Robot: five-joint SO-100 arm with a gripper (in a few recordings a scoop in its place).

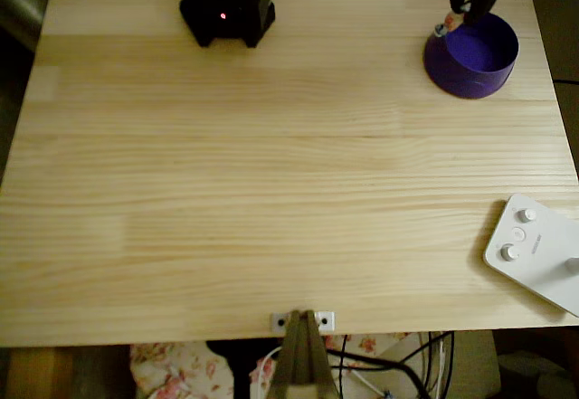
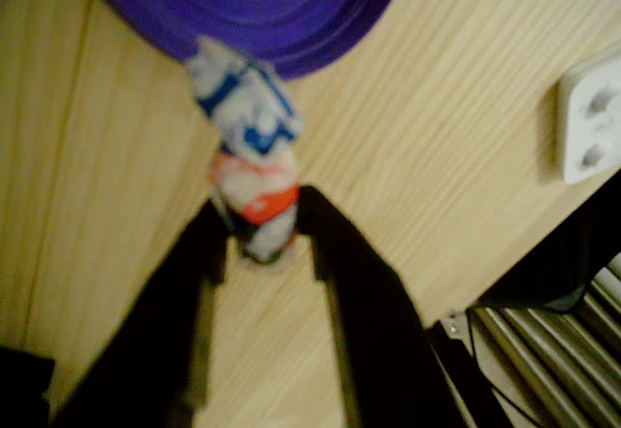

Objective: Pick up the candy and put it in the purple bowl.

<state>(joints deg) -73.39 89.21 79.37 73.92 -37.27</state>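
Observation:
The candy (image 2: 254,171) is pinched between my black fingertips in the wrist view, its orange-and-white body in the jaws and its blue-and-white twisted end sticking out toward the purple bowl (image 2: 281,11). My gripper (image 2: 260,229) is shut on it. In the overhead view my gripper (image 1: 459,10) hangs over the far left rim of the purple bowl (image 1: 472,55) at the table's far right, and the candy (image 1: 444,26) shows as a small speck at that rim. The bowl's inside looks bare.
A white button-topped device (image 1: 534,250) lies at the right edge of the wooden table (image 1: 271,173). The arm's black base (image 1: 228,5) sits at the far edge, left of centre. A clamp (image 1: 303,322) is at the near edge.

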